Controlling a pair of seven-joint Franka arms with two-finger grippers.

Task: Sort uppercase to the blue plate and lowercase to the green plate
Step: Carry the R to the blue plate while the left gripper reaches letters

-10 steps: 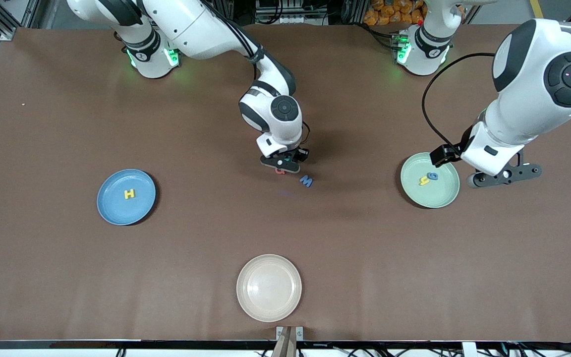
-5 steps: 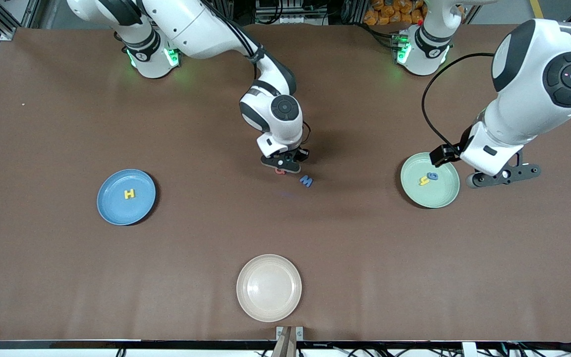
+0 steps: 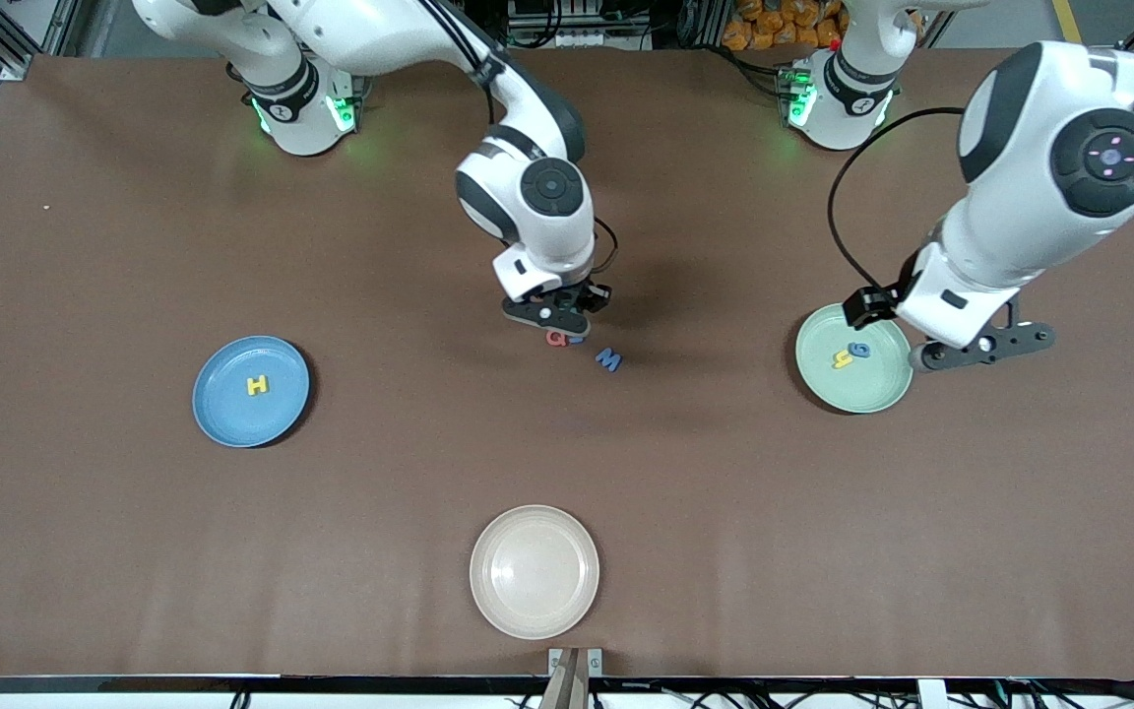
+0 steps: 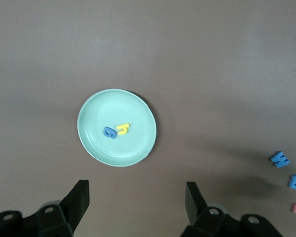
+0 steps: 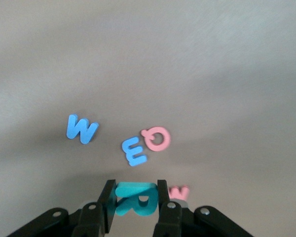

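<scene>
the right gripper (image 5: 134,202) hangs over the middle of the table, its fingers (image 5: 107,197) pinching the teal r (image 5: 133,203) clear of the cloth. below it lie the red q (image 3: 555,338), the blue e (image 5: 133,151) touching it, the small red w (image 5: 178,192) and the larger blue w (image 3: 608,360), which sits nearer the front camera, toward the left arm's end. the left gripper (image 4: 137,200) waits with fingers spread, over the green plate's (image 3: 872,389) edge; that plate holds the blue g (image 3: 858,350) and yellow h (image 3: 842,359). the blue plate (image 3: 222,414), toward the right arm's end, holds the capital h (image 3: 257,385). a beige plate (image 3: 535,571) sits nearest the camera
</scene>
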